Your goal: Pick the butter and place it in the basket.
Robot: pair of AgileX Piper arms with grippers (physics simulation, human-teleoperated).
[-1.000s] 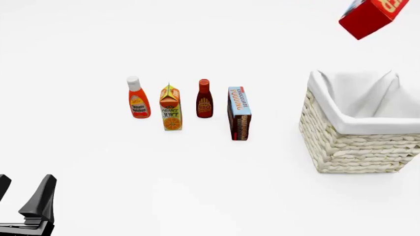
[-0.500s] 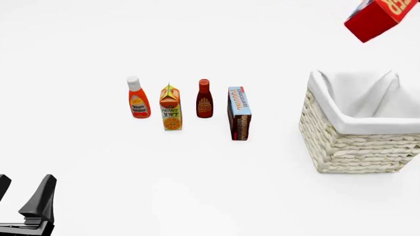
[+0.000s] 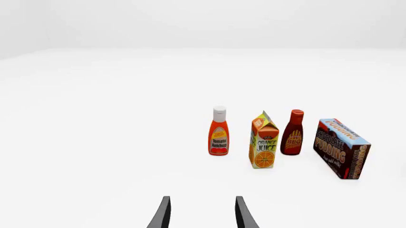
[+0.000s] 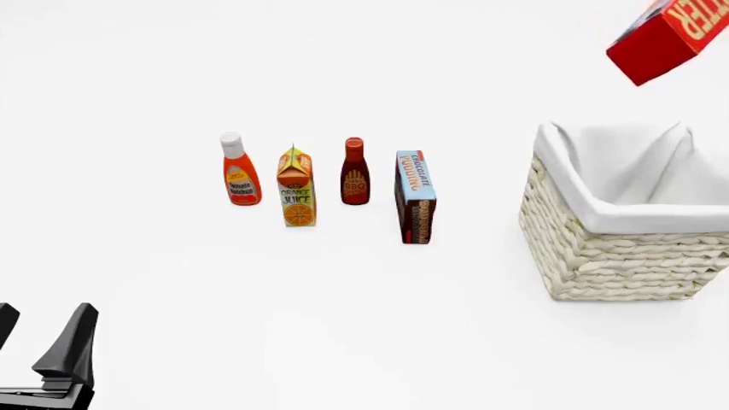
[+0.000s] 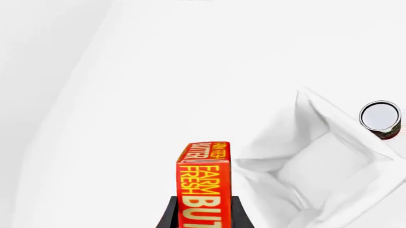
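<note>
The butter, a red box with cream lettering, hangs tilted in the air above the far right side of the basket. The right wrist view shows my right gripper shut on the butter, one dark finger on each side of it, with the basket's white cloth lining below. The right gripper itself lies outside the front view. My left gripper rests low at the near left, open and holding nothing, far from the butter.
A ketchup bottle, an orange juice carton, a BBQ sauce bottle and a chocolate pudding box stand in a row mid-table. A round can sits beyond the basket.
The butter has shifted a little to the right in the front view, held over the basket. The left gripper and the groceries have not moved.
</note>
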